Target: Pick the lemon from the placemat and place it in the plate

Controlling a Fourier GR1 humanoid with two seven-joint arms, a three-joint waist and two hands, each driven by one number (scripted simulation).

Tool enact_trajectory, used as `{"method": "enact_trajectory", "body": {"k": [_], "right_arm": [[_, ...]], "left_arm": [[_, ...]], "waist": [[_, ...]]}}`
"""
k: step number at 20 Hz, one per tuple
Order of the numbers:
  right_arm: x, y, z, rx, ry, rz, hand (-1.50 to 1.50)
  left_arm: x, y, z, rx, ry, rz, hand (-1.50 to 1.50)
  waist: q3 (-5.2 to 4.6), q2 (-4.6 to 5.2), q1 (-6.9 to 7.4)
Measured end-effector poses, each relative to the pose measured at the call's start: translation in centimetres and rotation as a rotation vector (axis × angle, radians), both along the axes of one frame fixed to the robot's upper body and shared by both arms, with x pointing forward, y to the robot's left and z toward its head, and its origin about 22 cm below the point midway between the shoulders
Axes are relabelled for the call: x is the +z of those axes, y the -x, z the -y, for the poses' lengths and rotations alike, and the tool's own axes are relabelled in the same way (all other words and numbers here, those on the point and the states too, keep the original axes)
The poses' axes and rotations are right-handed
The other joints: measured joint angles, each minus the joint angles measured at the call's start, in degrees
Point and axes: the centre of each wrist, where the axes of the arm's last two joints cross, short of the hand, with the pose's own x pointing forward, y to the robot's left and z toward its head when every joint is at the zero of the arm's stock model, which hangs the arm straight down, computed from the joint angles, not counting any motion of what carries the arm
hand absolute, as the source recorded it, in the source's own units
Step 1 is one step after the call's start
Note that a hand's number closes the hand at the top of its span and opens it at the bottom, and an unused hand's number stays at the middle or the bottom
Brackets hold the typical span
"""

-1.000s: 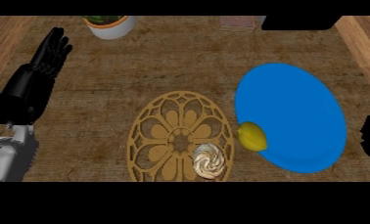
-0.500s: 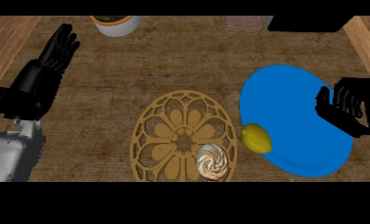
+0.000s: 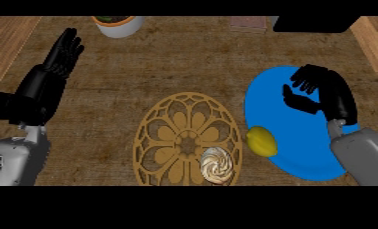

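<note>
Yellow lemon (image 3: pixel 262 141) near, left of and back from open, empty right hand (image 3: pixel 319 94); long axis fore-aft; left hand (image 3: pixel 52 73) open, well apart.

You look steeply down on a table (image 3: pixel 155 68) whose top is brown, with a rough grain that looks almost woven. Along its left side you see a strip of lighter wood (image 3: pixel 15 38), and a similar strip (image 3: pixel 367 35) shows at the upper right. At the far edge stands a white pot (image 3: pixel 118 27) with something green and dark inside. Further right on that edge lies a small pinkish-brown block (image 3: pixel 249 24), and just beside it a large black shape (image 3: pixel 314 23), cut off by the border. The light falls evenly over the top.
</note>
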Motion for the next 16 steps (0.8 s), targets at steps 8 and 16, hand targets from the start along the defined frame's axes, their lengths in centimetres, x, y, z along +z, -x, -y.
{"method": "enact_trajectory", "body": {"k": [8, 16], "right_arm": [[-2.5, -3.2, -2.0, 0.039, -0.181, 0.057, -1.5], [-0.9, -3.7, -0.5, -0.008, -0.402, 0.254, -1.5]], "left_arm": [[0.4, -0.5, -0.4, 0.006, 0.002, 0.003, 0.0], [-0.1, -0.7, -0.6, 0.025, -0.001, 0.0, 0.0]], "waist": [[0.04, 0.02, -0.19], [0.03, -0.16, -0.94]]}}
